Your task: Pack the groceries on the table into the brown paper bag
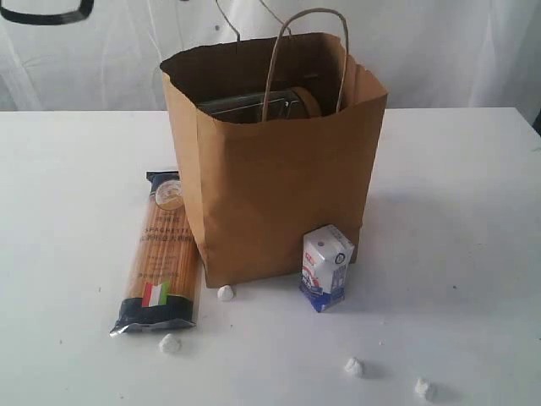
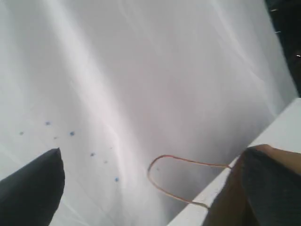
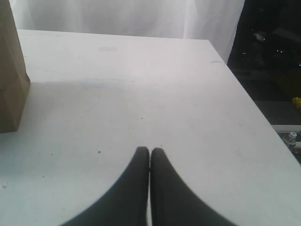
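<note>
The brown paper bag (image 1: 275, 178) stands upright mid-table with its mouth open, and a clear jar (image 1: 254, 106) lies inside it. Left of the bag the spaghetti packet (image 1: 161, 254) lies flat on the table (image 1: 456, 186). A small white-blue carton (image 1: 326, 266) stands at the bag's front right corner. Only part of one gripper shows in the exterior view. My left gripper (image 2: 153, 153) is open wide and holds nothing; a bag handle (image 2: 162, 167) loops between its fingers (image 2: 33, 186). My right gripper (image 3: 149, 150) is shut and empty, low over bare table (image 3: 141, 84) beside the bag's corner (image 3: 9, 70).
Several tiny white lumps (image 1: 225, 293) lie scattered before the bag. A white curtain (image 1: 439, 51) hangs behind the table. The table's side edge (image 3: 244, 89) drops off to a dark area. A dark curved part of a gripper sits at the exterior view's top left.
</note>
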Robot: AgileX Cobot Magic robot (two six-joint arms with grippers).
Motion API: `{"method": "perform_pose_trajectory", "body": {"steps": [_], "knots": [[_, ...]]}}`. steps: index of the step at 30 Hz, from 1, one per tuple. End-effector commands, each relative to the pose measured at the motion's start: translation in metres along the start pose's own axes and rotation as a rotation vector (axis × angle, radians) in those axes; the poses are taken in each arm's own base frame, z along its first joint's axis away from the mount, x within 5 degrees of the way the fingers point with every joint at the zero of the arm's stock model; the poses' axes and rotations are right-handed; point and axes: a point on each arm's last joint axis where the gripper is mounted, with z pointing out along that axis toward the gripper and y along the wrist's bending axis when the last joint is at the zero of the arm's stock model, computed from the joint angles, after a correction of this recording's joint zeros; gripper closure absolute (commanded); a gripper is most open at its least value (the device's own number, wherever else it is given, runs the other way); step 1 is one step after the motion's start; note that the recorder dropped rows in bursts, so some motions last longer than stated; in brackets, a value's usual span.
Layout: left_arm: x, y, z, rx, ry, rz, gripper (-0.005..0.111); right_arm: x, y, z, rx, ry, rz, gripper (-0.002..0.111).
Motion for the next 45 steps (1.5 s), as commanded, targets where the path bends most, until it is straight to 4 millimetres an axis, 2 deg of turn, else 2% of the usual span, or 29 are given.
{"method": "perform_pose_trajectory", "body": {"steps": [1,3,4,5,6,9,12,14,18,20,24,25,28,32,35,40,45], "knots": [[-0.005,0.027,-0.017,-0.223,0.030,-0.030,0.002,0.000,0.000,0.000,-0.007,-0.008,0.000,0.108],[0.008,0.038,-0.024,-0.370,0.122,0.039,0.002,0.000,0.000,0.000,-0.007,-0.008,0.000,0.108],[0.024,0.041,-0.027,-0.442,0.241,0.072,0.004,0.000,0.000,0.000,-0.007,-0.008,0.000,0.108],[0.031,0.040,-0.029,-0.453,0.301,0.082,0.007,0.000,0.000,0.000,-0.007,-0.008,0.000,0.108],[0.054,0.035,-0.031,-0.452,0.467,0.116,0.016,0.000,0.000,0.000,-0.007,-0.008,0.000,0.108],[0.092,0.027,-0.041,-0.436,0.751,0.297,0.048,0.000,0.000,0.000,-0.007,-0.008,0.000,0.108],[0.106,0.032,-0.051,-0.496,0.870,0.349,0.079,0.000,0.000,0.000,-0.007,-0.008,0.000,0.108],[0.122,0.042,-0.057,-0.535,0.938,0.355,0.107,0.000,0.000,0.000,-0.007,-0.008,0.000,0.108],[0.158,0.066,-0.067,-0.541,1.004,0.292,0.106,0.000,0.000,0.000,-0.007,-0.008,0.000,0.108],[0.182,0.080,-0.079,-0.576,1.054,0.202,0.107,0.000,0.000,0.000,-0.007,-0.008,0.000,0.108],[0.226,0.102,-0.115,-0.741,1.143,-0.112,0.107,0.000,0.000,0.000,-0.007,-0.008,0.000,0.108],[0.238,0.101,-0.125,-0.779,1.159,-0.226,0.107,0.000,0.000,0.000,-0.007,-0.008,0.000,0.108],[0.254,0.096,-0.146,-0.822,1.141,-0.420,0.107,0.000,0.000,0.000,-0.007,-0.008,0.000,0.108],[0.248,0.079,-0.154,-0.766,0.947,-0.525,0.107,0.000,0.000,0.000,-0.007,-0.008,0.000,0.108],[0.224,0.073,-0.170,-0.841,0.748,-0.663,0.107,0.000,0.000,0.000,-0.007,-0.008,0.000,0.108],[0.166,0.062,-0.222,-0.956,0.420,-0.660,0.107,0.000,0.000,0.000,-0.007,-0.008,0.000,0.108],[0.126,0.042,-0.269,-0.987,0.153,-0.543,0.107,0.000,0.000,0.000,-0.007,-0.008,0.000,0.108]]}}
